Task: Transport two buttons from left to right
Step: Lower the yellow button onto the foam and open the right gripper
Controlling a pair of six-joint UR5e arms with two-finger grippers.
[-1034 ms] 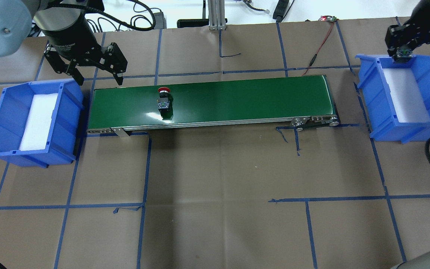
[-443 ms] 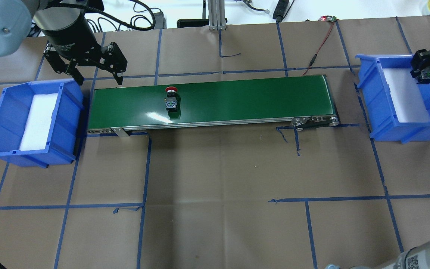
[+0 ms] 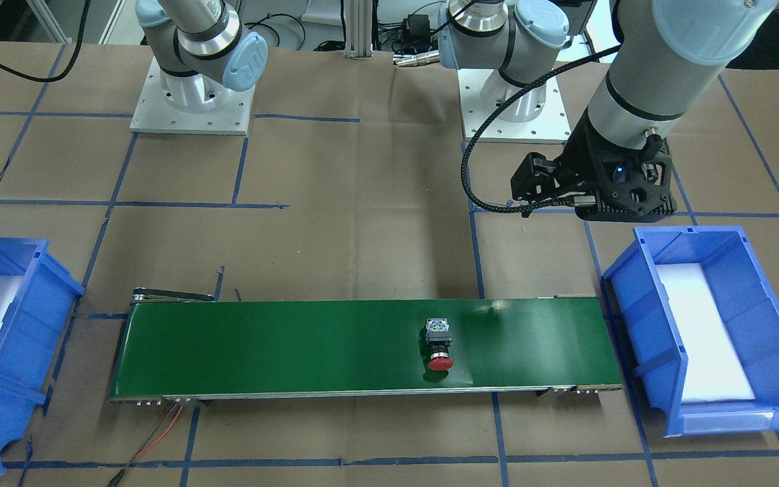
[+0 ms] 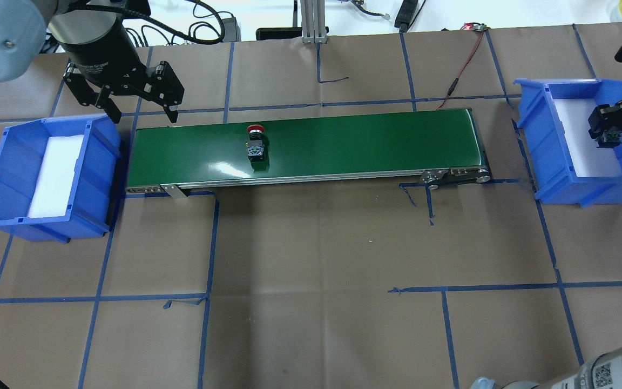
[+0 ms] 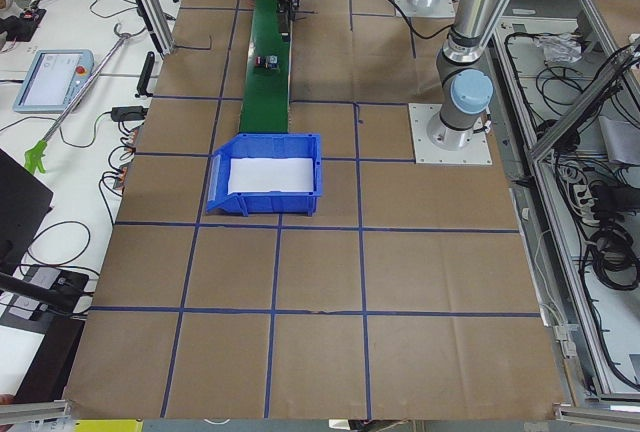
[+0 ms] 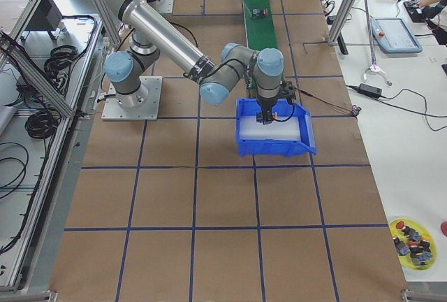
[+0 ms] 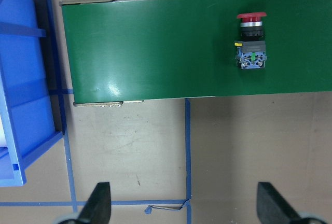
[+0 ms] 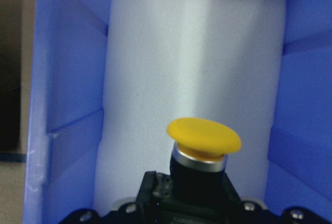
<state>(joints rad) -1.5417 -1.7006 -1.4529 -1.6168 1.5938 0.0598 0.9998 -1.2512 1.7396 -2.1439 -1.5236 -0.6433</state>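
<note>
The red-capped button lies on its side on the green conveyor belt, left of its middle; it also shows in the front view and the left wrist view. My left gripper is open and empty, above the belt's left far corner, apart from the button. My right gripper is shut on the yellow-capped button and holds it over the white foam inside the right blue bin. It also shows in the right side view.
A left blue bin with white foam stands at the belt's left end. A red wire runs from the belt's far right corner to the table's back edge. A yellow dish of spare buttons sits off the table.
The red button has moved right along the belt. My right gripper with the yellow button has moved from the right bin's far corner to over its foam. The left arm has not moved.
</note>
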